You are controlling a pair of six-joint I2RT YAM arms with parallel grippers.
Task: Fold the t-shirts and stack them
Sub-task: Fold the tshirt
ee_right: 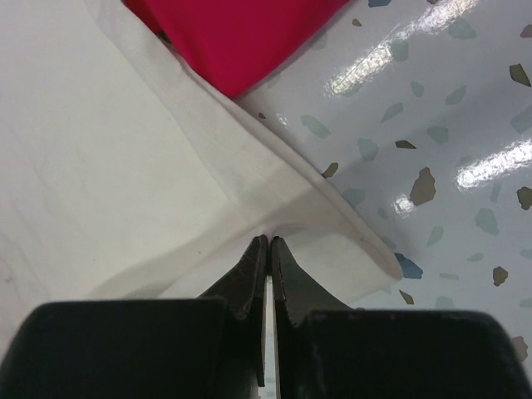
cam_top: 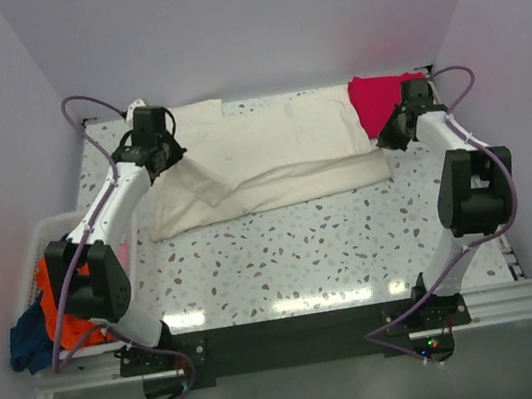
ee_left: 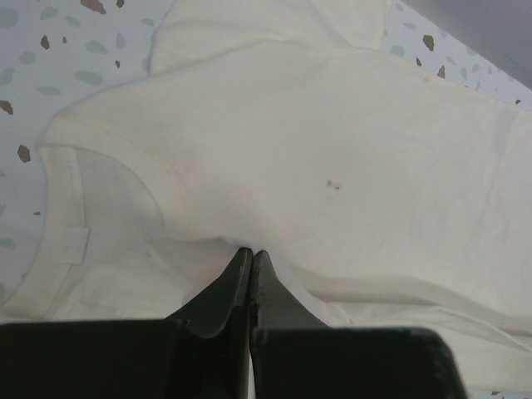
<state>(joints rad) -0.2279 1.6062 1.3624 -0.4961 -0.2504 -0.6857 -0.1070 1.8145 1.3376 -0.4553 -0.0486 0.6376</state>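
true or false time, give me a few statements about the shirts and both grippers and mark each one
1. The left gripper is shut on the cream t-shirt. True.
2. The magenta t-shirt lies at the near left corner of the table. False: it lies at the far right corner.
3. The right gripper hangs open over bare table. False: it is shut on the cream t-shirt's edge.
4. An orange t-shirt sits in the white basket left of the table. True.

light: bright, even | glare: white streaks on glossy table | shadows: soft, faint | focus: mostly sharp
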